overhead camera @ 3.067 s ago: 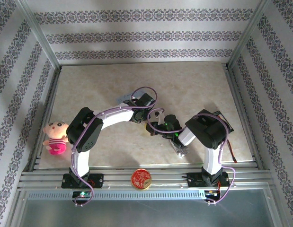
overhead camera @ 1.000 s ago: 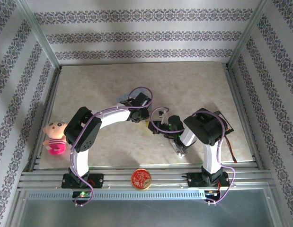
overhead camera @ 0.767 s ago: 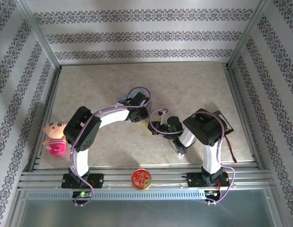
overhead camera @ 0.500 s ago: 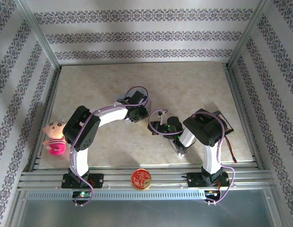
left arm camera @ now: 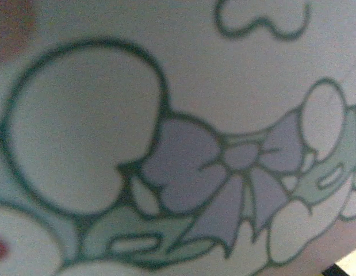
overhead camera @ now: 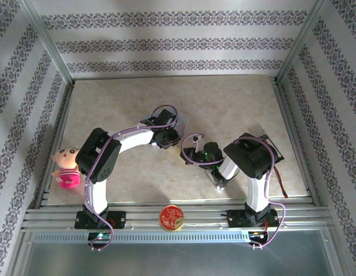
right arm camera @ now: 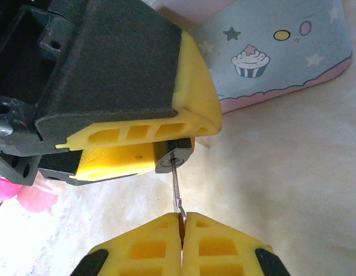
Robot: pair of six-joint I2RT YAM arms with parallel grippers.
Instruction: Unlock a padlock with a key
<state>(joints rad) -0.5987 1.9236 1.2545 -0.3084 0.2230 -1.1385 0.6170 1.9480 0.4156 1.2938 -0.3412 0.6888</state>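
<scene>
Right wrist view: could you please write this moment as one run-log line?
phase: key insertion | left gripper: shut on padlock | right gripper: shut on key | key tip at keyhole

I'm working over a beige, marbled tabletop [overhead camera: 224, 103] with aluminium rails along its sides. At its left edge, near the front corner, a small plush doll [overhead camera: 67, 167] in pink lies against the side rail. A silver ridged block [overhead camera: 219, 181] rests on the top towards the front right. On the right wrist camera I see a pale blue tin [right arm camera: 281, 52], printed with a cupcake and stars, lying flat on the surface. A red-and-gold round tin [overhead camera: 171, 217] sits on the slatted front rail [overhead camera: 137, 214], off the marbled top, about midway along it.
</scene>
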